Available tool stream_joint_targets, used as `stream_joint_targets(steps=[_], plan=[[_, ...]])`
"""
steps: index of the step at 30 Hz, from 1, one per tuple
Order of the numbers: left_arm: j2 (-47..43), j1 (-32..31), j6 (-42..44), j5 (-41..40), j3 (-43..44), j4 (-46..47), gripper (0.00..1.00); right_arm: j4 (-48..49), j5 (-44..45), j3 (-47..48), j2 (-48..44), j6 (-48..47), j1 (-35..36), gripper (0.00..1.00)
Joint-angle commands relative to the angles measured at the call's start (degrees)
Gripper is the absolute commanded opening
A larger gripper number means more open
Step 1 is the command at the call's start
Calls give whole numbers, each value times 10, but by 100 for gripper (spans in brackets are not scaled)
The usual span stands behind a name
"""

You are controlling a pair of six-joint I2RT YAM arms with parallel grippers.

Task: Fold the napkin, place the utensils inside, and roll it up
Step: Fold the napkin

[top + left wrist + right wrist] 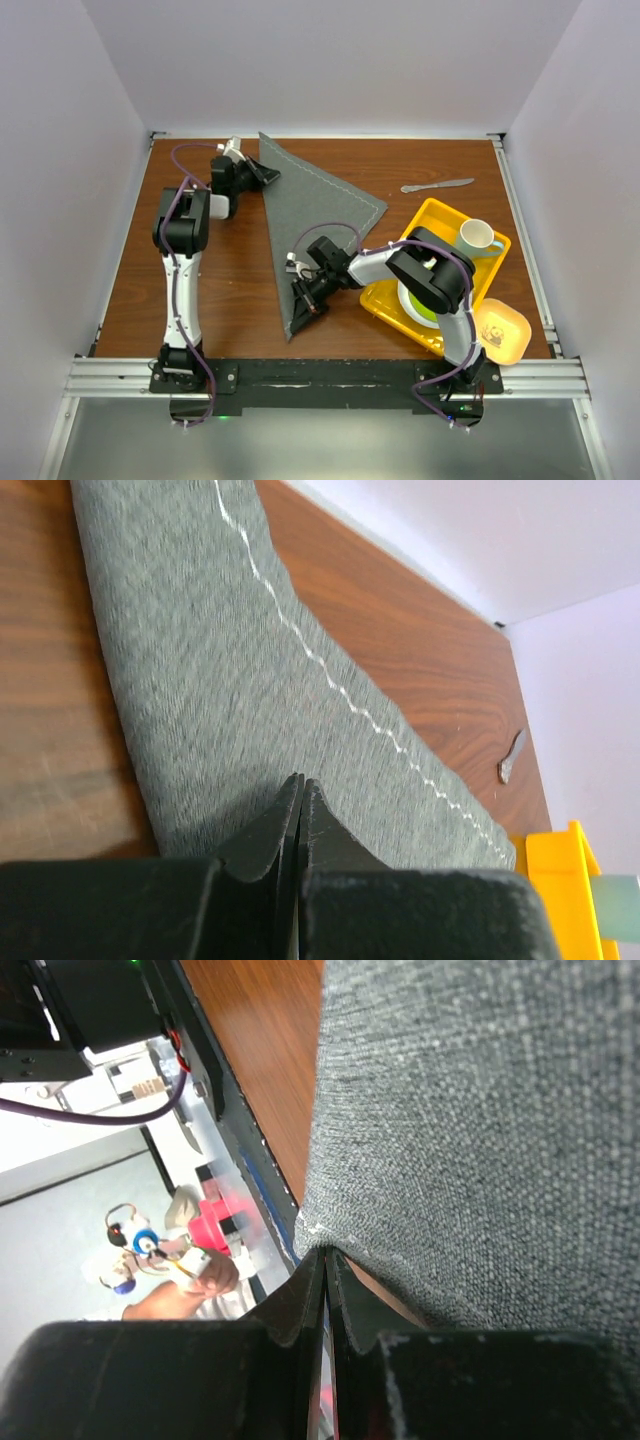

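nipped shut on the near tip of the napkin (315,215) with the right gripper (327,1255); pressed together with the left gripper (300,783) at the far tip's left edge, hold unclear. lies as a triangle, long axis far-to-near down the table (230,280), third corner pointing right toward the utensil (438,186) by the far edge. leaves bare wood leftward, yellow tray (436,206) close rightward.

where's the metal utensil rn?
Top view: the slim silvery-grey metal utensil lies on the brown wooden table, far right, beyond the yellow plastic tray and right of the dark grey fabric napkin, touching neither.
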Motion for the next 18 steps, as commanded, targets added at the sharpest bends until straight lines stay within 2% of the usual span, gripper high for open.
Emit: stream_joint_targets(steps=[1, 8, 13, 18], plan=[[17, 15, -26, 0, 41, 44, 0, -50, -17, 48, -25, -36, 4, 7], [84, 25, -53, -20, 153, 16, 0, -98, -18, 134, -19, -43, 6, 7], [125, 25, -43, -67, 231, -48, 0, -98, -20, 156, 25, -41, 6, 7], [151, 25, -29, -102, 260, -95, 0, -99, -18, 147, 52, -48, 6, 7]])
